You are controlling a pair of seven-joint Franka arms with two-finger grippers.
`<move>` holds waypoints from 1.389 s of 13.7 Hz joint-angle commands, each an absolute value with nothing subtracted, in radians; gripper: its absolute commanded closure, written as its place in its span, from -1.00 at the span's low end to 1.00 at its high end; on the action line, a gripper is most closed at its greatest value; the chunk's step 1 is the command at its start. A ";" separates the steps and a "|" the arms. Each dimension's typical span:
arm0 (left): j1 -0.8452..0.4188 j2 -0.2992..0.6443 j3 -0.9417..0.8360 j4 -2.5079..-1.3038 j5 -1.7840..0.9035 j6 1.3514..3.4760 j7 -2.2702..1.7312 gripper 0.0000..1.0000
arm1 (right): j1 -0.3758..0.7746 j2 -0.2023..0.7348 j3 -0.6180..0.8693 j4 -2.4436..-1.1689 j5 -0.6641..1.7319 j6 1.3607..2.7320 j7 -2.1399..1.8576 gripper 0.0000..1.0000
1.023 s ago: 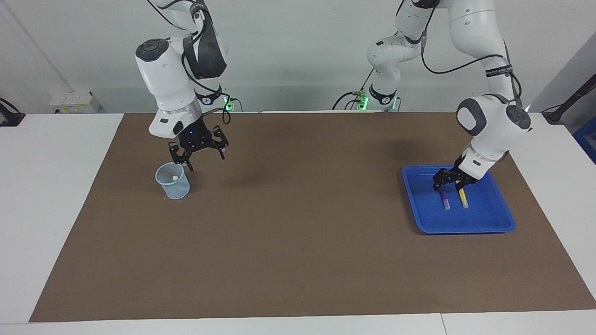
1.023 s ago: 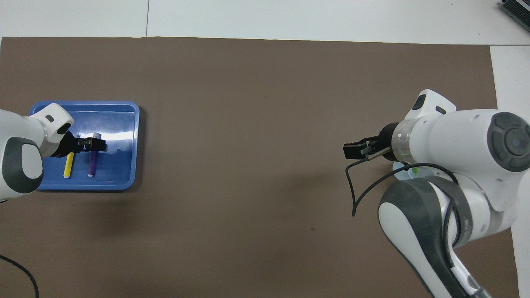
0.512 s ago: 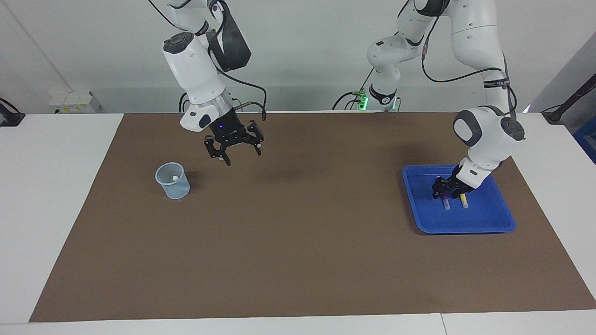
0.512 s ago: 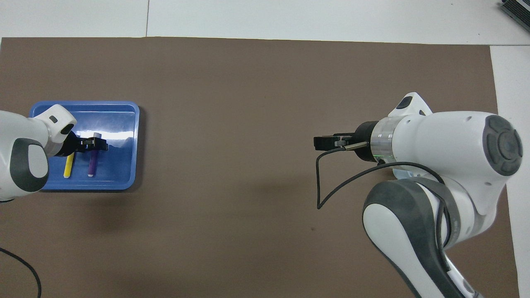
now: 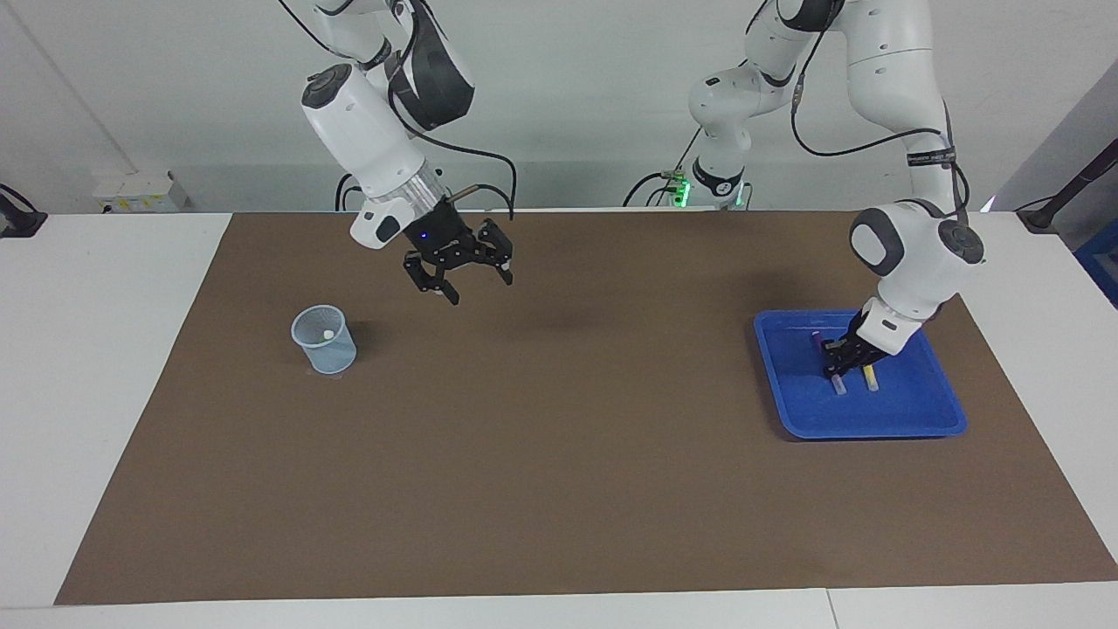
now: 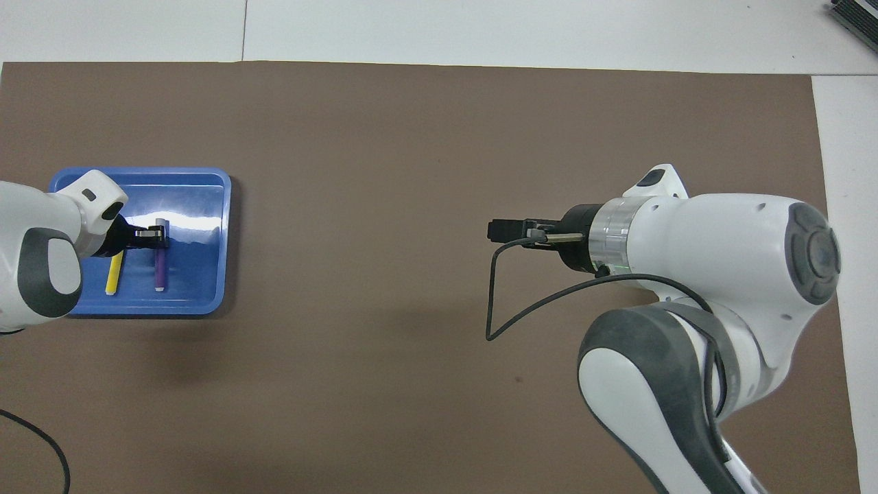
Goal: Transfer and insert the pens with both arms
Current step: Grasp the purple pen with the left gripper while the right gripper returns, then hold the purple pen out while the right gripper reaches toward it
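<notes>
A blue tray (image 5: 908, 411) (image 6: 199, 206) lies toward the left arm's end of the table. Two pens rest in it side by side: a purple pen (image 5: 839, 384) (image 6: 159, 267) and a yellow pen (image 5: 870, 377) (image 6: 114, 273). My left gripper (image 5: 837, 356) (image 6: 156, 235) is down in the tray, shut on the purple pen nearer one end. A pale blue mesh cup (image 5: 324, 341) stands toward the right arm's end, with a whitish pen tip (image 5: 327, 334) showing inside. My right gripper (image 5: 480, 290) (image 6: 497, 230) hangs open and empty over the brown mat, away from the cup.
The brown mat (image 5: 559, 454) covers most of the white table. In the overhead view the right arm hides the cup. A black cable loop (image 6: 490, 302) hangs from the right wrist. Green lights (image 5: 716, 188) shine on the left arm's base at the robots' edge.
The left gripper lowered into the tray and closed on the purple pen, nudging it slightly. The right gripper rose from above the cup and swung toward the table's middle, staying open.
</notes>
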State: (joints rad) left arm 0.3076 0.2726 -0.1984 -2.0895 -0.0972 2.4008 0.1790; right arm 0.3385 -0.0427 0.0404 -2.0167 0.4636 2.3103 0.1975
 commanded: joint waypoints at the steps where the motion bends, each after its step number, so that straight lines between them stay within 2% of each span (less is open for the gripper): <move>1: 0.299 0.287 -0.198 -2.088 -0.078 2.404 0.128 1.00 | 0.347 -0.028 0.049 -2.006 0.503 2.333 0.239 -1.00; 3: 0.287 0.285 -0.198 -2.076 -0.078 2.375 0.082 1.00 | 0.350 -0.028 0.049 -2.008 0.532 2.333 0.239 -1.00; 7: 0.236 0.265 -0.204 -1.912 -0.080 2.085 -0.070 1.00 | 0.373 -0.023 0.049 -2.010 0.593 2.361 0.239 -1.00; 12: 0.179 0.233 -0.244 -1.758 -0.168 1.824 -0.355 1.00 | 0.380 -0.020 0.051 -2.020 0.666 2.407 0.261 -1.00; 19: 0.178 0.132 -0.319 -1.741 -0.475 1.683 -0.927 1.00 | 0.410 -0.020 0.057 -2.025 0.669 2.437 0.342 -1.00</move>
State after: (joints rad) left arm 0.1797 0.1581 -0.3035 -1.7383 -0.4166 1.7172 -0.7854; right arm 0.4078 -0.0247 0.0534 -2.0182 0.6465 2.4082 0.3264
